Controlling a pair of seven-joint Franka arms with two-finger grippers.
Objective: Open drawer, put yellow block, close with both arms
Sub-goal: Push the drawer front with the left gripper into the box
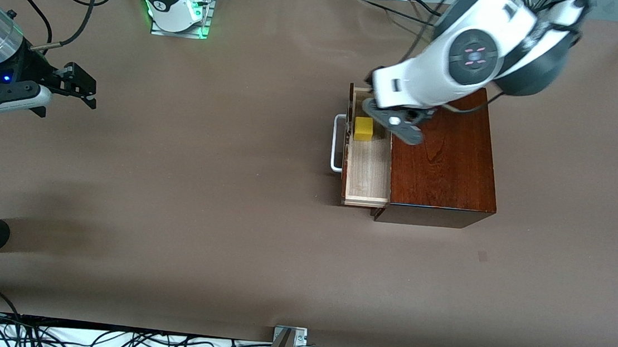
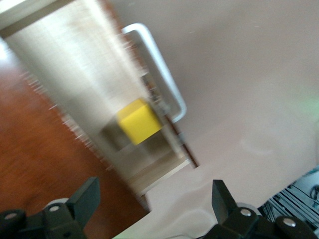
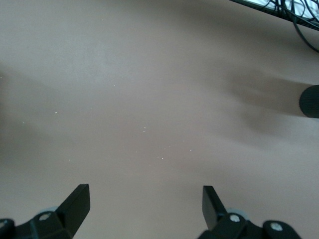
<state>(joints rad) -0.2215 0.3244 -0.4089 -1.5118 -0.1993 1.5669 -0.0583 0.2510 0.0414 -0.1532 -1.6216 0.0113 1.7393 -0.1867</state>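
Below the open left gripper (image 2: 154, 199), yellow block (image 2: 139, 121) sits inside drawer (image 2: 75, 69).

Brown-covered table (image 1: 229, 189) bearing a glossy reddish-brown wooden box (image 1: 444, 163) toward the left arm's end

Left arm reaches in from its base at about 1 o'clock, wrist bent down, left gripper (image 1: 397, 124) (image 2: 155, 205) fingers spread wide, nothing between them. Right arm waits at about 9 o'clock, silver wrist section pointing down; right gripper (image 1: 86, 88) (image 3: 145, 205) fingers spread wide, empty.
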